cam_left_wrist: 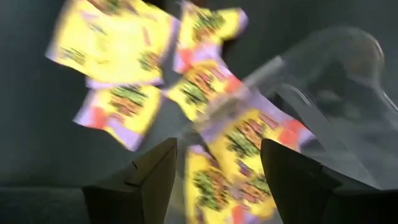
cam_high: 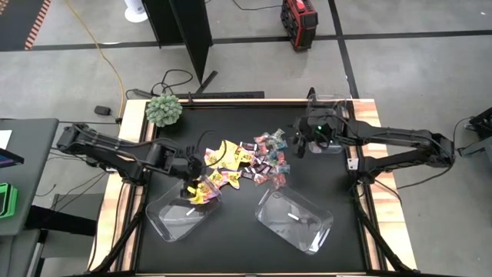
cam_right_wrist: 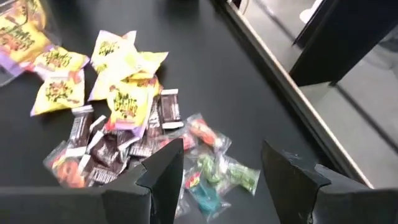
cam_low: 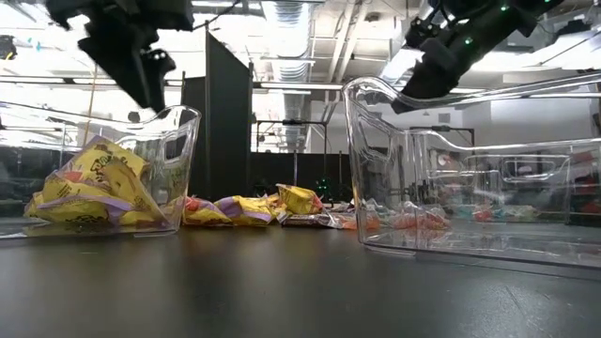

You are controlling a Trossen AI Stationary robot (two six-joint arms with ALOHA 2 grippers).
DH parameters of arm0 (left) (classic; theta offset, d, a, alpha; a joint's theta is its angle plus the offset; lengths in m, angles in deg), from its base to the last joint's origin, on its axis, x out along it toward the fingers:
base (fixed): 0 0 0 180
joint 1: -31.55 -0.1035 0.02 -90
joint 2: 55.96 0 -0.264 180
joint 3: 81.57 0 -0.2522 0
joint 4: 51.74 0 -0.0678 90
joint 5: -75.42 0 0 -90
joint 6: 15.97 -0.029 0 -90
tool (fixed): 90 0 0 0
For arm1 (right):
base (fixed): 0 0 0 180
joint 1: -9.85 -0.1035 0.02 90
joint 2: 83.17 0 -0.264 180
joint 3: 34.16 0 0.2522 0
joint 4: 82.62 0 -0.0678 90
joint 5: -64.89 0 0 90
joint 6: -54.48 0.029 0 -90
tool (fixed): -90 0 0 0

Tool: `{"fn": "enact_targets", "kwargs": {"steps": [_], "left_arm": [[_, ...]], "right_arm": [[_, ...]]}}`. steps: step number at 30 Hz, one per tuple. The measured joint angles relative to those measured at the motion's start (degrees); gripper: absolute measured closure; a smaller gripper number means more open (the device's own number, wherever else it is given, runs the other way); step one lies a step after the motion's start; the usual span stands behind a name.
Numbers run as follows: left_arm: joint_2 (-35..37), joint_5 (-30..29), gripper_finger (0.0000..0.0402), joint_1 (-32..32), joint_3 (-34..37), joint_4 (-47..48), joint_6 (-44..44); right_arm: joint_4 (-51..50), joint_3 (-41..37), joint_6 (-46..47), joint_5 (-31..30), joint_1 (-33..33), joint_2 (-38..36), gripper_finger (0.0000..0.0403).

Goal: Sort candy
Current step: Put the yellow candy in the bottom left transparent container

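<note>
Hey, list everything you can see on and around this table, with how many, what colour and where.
Yellow packets: many, yellow with purple; some loose mid-table, several in the left bin.
Mini bars: several, dark brown; in the central pile.
Clear-wrapped sweets: several, teal and pink; right side of the pile.
Bins: three, clear plastic; left bin and middle bin near the front, a third at the right rear.
Ball plant: one, green; back left corner.
Table: one, black top.
Red case: one, on the floor behind.
Left claw: open, over the left bin.
Right claw: open, empty, beside the pile.
</note>
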Motion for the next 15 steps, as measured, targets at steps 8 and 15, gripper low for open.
{"fn": "enact_targets", "kwargs": {"steps": [8,15], "left_arm": [[1.1,-12.4,0.0175,-0.1,-0.6,-3.6,-0.8],[1.1,-13.6,0.0175,-1.1,-0.6,-7.8,-3.9]], "right_arm": [[-7.1,9.5,-3.4,5.1,2.5,12.4,0.0177],[-9.1,18.9,-6.9,7.0,-0.9,25.3,0.0177]]}}
